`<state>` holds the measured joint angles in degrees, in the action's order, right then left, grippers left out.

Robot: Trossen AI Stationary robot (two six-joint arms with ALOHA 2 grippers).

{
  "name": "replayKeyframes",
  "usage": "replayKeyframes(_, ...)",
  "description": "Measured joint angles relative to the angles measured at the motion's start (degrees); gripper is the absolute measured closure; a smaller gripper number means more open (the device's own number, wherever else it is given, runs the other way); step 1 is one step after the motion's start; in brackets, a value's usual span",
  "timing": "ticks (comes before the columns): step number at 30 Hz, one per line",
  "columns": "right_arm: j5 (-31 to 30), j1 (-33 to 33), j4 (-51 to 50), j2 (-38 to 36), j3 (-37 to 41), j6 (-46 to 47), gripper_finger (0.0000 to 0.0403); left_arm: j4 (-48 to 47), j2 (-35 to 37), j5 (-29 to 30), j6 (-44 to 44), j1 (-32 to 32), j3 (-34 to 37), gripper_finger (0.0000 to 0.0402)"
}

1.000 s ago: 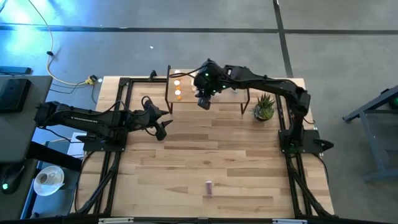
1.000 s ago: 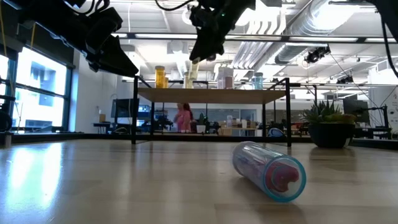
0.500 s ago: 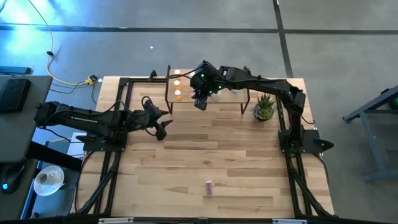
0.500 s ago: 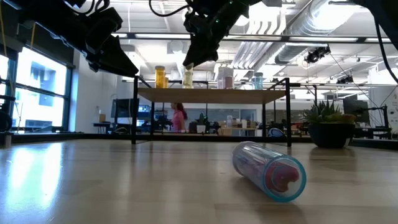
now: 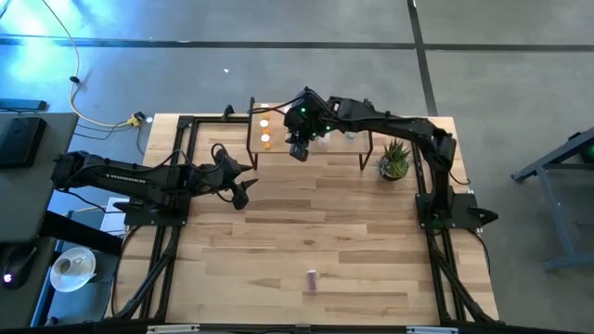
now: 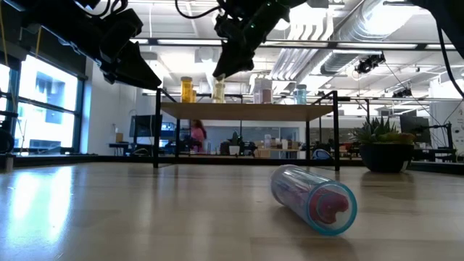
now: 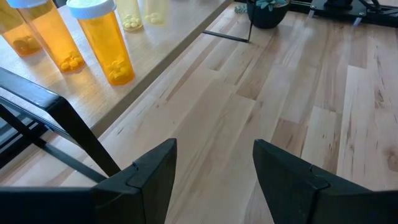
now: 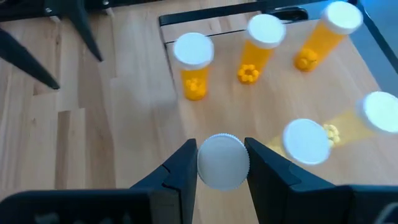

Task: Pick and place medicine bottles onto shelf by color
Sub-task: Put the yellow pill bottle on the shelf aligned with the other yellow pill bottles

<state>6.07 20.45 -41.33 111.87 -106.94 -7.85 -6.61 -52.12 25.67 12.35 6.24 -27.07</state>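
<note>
Big plank table [image 5: 278,232] with the little shelf [image 5: 348,144] at its far edge. Right claw [image 8: 222,163] hangs over the shelf's left part, clamped on a white-capped bottle [image 8: 223,161], right by three orange bottles [image 8: 194,73] standing there. Left claw [image 7: 214,165] waits over the table left of the shelf, fingers apart, holding nothing. One pink-filled bottle [image 6: 314,199] lies on its side near the front edge, well apart from the shelf.

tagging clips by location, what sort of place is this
Probably an open-plan robotics lab or workshop: exposed ceiling ducts, a concrete floor around the plank table, and a person among desks behind the shelf.
</note>
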Motion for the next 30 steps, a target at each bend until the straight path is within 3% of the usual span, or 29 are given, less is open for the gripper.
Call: replayKeyframes(30, 1.06, 0.17, -1.45, 1.29, -0.04, 3.36, 0.0299, 0.04, 0.00, 0.04, -0.08, 0.00, 0.00, 0.0200)
